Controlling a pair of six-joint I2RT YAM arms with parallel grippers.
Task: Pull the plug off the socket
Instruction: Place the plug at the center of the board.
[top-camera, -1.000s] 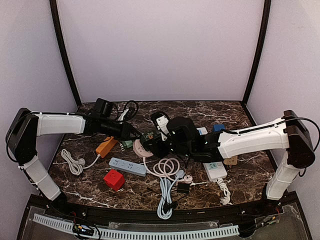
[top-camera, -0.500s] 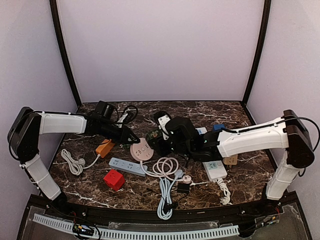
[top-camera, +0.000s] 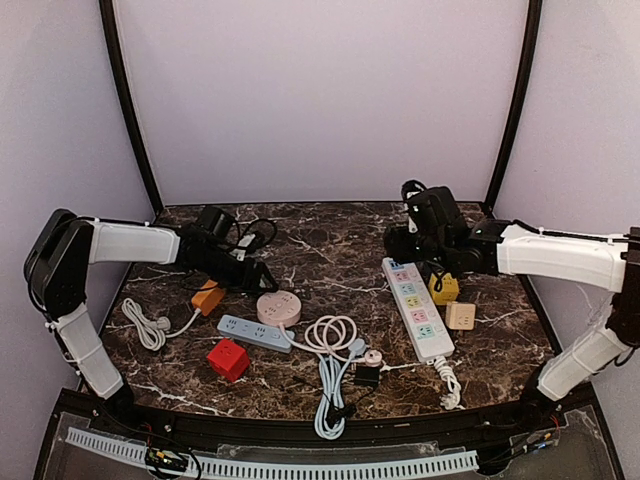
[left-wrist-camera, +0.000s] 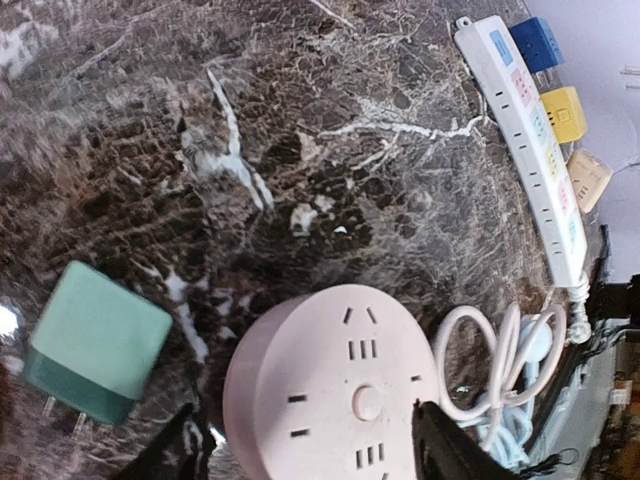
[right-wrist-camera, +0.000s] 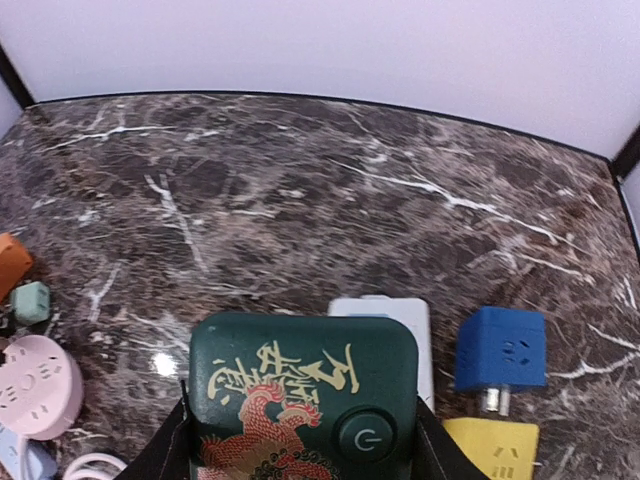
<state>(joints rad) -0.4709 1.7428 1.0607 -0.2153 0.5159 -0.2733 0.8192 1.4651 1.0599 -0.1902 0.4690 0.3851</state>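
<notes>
Left wrist view first: the left gripper (left-wrist-camera: 310, 455) stood spread wide, one dark fingertip (left-wrist-camera: 180, 445) on each side of the pink round socket (left-wrist-camera: 335, 395), pinching nothing. And there was the green plug (left-wrist-camera: 95, 340), lying on the marble table (left-wrist-camera: 300, 130) at the socket's 9 o'clock, just beside it and outside the fingers, two prongs bare and out of any slot. Off at 1 o'clock ran a white power strip (left-wrist-camera: 530, 140) with a blue cube (left-wrist-camera: 540, 40), a yellow cube (left-wrist-camera: 563, 112) and a tan cube (left-wrist-camera: 588, 178) along it. A coiled white cable (left-wrist-camera: 500, 350) sat at 3 o'clock.

Right wrist view: the right gripper (right-wrist-camera: 300, 450) was pressed onto a dark green block (right-wrist-camera: 300, 400). It bore a red dragon, gold Chinese characters I couldn't read, and a power-symbol button. The plug showed small at 9 o'clock, next to an orange block (right-wrist-camera: 10, 265).

From the top: the socket lay at the left gripper's 5 o'clock, a pale blue strip (top-camera: 255, 333) touching it and a red cube (top-camera: 228, 359) at 7 o'clock. The plug itself was hidden under the arm.
</notes>
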